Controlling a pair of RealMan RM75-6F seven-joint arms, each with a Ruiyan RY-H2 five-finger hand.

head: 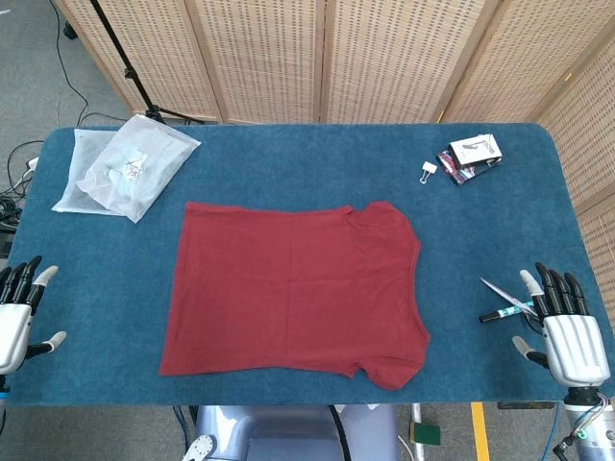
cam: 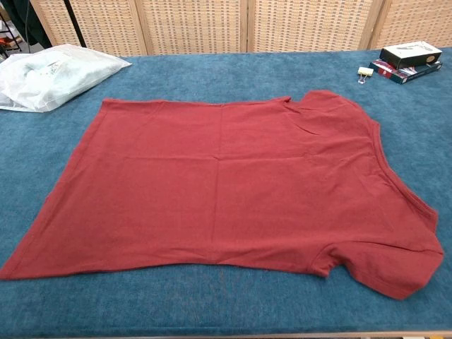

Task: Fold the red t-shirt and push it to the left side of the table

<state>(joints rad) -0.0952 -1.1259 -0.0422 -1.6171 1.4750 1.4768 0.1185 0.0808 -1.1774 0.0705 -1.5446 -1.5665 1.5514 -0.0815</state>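
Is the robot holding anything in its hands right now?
No. The left hand and right hand are both open at the table edges, holding nothing. The red t-shirt lies flat, untouched.

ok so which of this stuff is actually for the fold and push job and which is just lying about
For the job:
red t-shirt
left hand
right hand
blue table

Lying about:
clear plastic bag
binder clip
small boxes
scissors
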